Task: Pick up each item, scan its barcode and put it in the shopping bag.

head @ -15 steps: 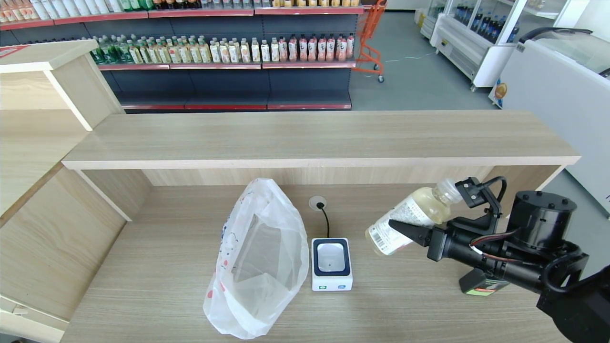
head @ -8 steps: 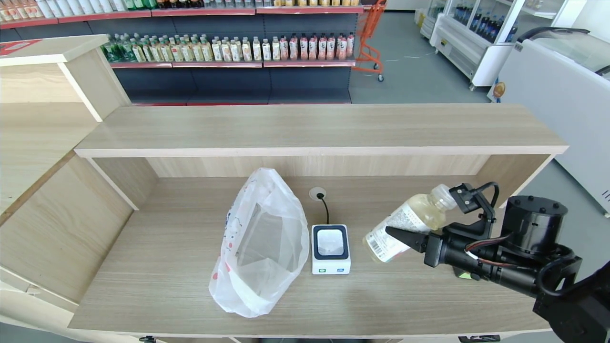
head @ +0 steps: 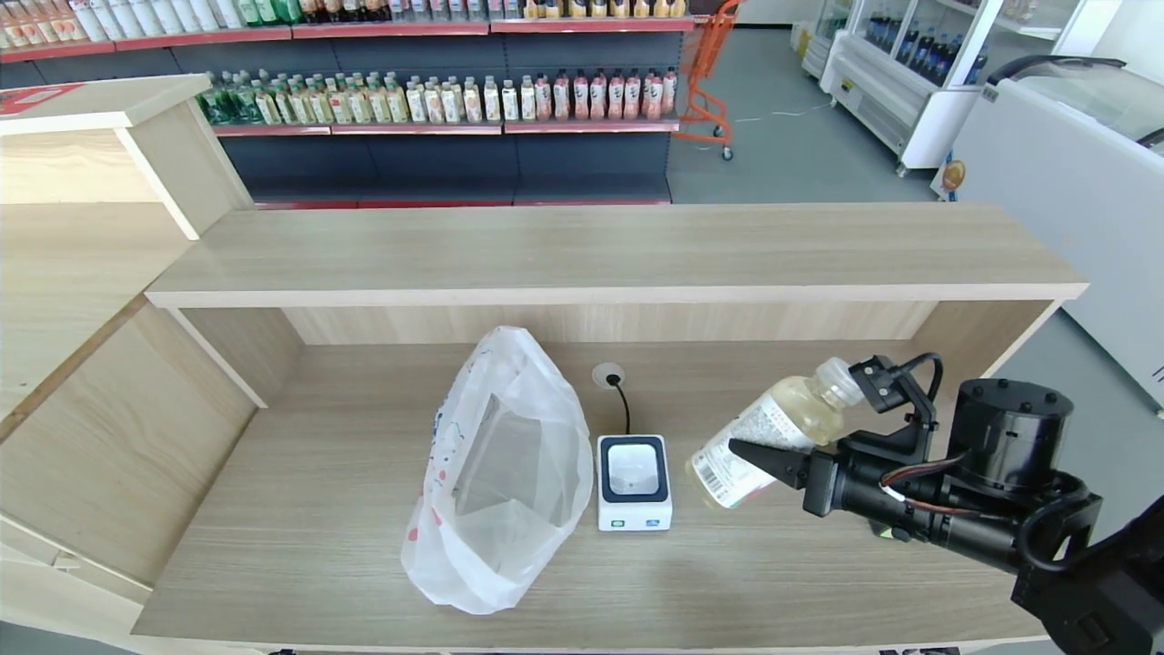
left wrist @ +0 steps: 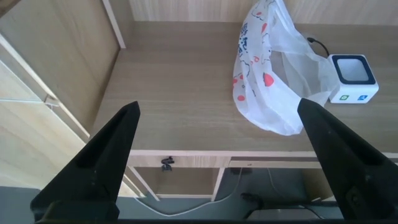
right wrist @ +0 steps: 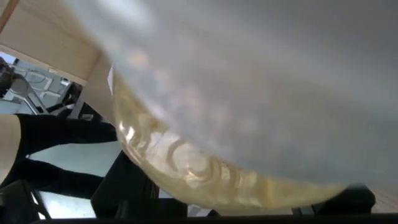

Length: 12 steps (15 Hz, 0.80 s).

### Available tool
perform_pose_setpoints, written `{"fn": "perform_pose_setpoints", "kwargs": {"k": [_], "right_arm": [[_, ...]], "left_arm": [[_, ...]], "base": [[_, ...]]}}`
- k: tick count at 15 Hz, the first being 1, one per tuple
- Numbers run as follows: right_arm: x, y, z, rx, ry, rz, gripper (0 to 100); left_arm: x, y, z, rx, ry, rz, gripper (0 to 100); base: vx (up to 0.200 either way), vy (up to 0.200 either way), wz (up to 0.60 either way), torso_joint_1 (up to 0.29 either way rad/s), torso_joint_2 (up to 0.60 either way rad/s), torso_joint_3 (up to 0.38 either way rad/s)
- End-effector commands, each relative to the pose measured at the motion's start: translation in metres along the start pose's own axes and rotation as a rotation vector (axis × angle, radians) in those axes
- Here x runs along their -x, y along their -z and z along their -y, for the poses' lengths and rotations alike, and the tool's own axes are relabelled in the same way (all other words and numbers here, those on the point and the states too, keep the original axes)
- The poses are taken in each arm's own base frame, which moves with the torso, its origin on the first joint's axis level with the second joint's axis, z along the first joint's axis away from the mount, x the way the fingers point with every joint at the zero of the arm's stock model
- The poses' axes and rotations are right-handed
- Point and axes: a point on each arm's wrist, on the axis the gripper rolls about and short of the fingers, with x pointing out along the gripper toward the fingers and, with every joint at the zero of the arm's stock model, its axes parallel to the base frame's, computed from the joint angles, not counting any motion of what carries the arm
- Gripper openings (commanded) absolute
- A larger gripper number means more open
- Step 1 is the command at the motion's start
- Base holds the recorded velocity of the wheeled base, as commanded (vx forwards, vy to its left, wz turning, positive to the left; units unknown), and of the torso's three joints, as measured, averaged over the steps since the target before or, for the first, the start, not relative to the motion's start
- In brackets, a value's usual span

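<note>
Scanner [head: 634, 468] between bag [head: 509, 473] and bottle [head: 773, 423]; right jaws clamp bottle, left jaws apart.

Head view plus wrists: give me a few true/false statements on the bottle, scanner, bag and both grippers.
1. The right gripper holds the bottle. True.
2. The bottle lies inside the shopping bag. False: it is outside the bag, held on the far side of the scanner.
3. The scanner stands on the counter right beside the shopping bag. True.
4. The left gripper is shut. False: it is wide open and holds nothing.
5. The bottle is upright. False: it is tilted, with its barcode end low and towards the scanner.
</note>
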Motion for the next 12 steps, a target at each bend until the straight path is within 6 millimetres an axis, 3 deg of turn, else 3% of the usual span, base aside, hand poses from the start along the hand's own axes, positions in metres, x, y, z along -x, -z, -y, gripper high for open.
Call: {"fn": "perform_pose_setpoints", "kwargs": {"k": [1, 6, 12], "right_arm": [[-0.003, 0.004, -0.002, -0.006, -0.007, -0.017, 0], [-0.011, 0.011, -0.006, -0.032, 0.042, -0.031, 0], [-0.047, 0.032, -0.020, -0.150, -0.019, -0.144, 0]], "left_arm": [[0.000, 0.000, 0.000, 0.001, 0.000, 0.000, 100], [0.000, 0.000, 0.000, 0.000, 0.000, 0.000, 100], [0.000, 0.000, 0.000, 0.000, 0.000, 0.000, 100]], "base": [[0.000, 0.200, 0.00, 0.007, 0.00, 0.012], [0.000, 0.000, 0.00, 0.000, 0.00, 0.000], [0.000, 0.000, 0.00, 0.000, 0.00, 0.000]]}}
